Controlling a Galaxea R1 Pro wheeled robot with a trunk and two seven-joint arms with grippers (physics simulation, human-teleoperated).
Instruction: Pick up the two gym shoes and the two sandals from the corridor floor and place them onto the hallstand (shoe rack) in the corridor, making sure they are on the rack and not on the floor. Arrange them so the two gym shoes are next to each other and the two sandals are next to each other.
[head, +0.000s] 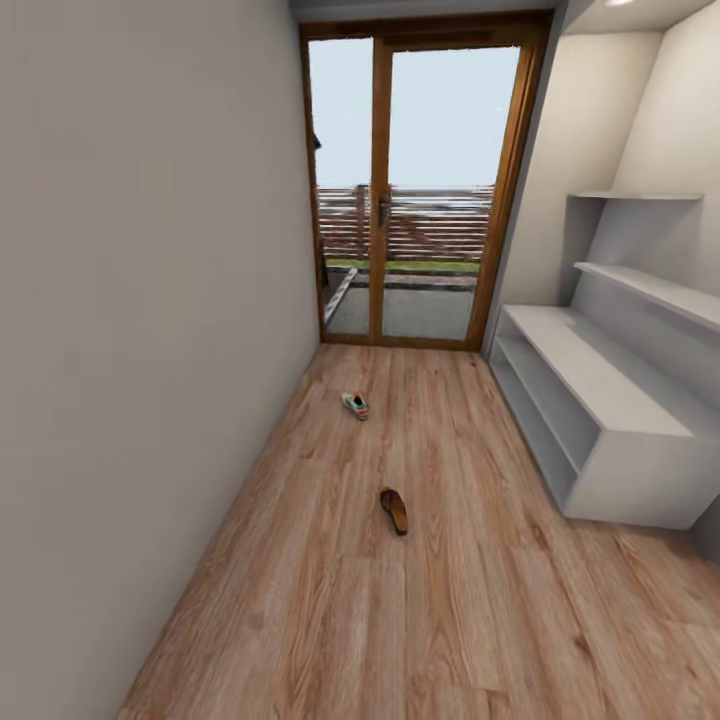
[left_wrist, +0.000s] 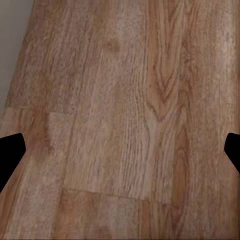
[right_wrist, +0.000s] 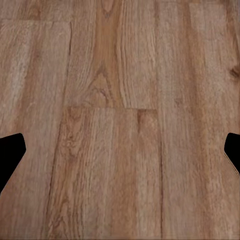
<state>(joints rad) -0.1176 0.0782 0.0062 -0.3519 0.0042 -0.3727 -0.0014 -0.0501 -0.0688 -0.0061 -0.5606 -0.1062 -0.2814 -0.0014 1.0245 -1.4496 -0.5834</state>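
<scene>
Brown sandal (head: 394, 510) on corridor floor (head: 330, 620), mid-corridor; gym shoe (head: 355, 405) farther, near left wall; hallstand (head: 640, 480) right; both hands wide, empty; roll closer, centre sandal between fingers before descending.

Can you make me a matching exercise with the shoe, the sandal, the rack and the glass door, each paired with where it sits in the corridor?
Things:
1. gym shoe
2. sandal
3. shoe rack
4. glass door

Places:
A. against the right-hand wall
B. at the far end of the corridor
C. on the floor, nearer the camera
D. on the floor, closer to the door

Pairs: 1-D, 2-C, 3-A, 4-B
</scene>
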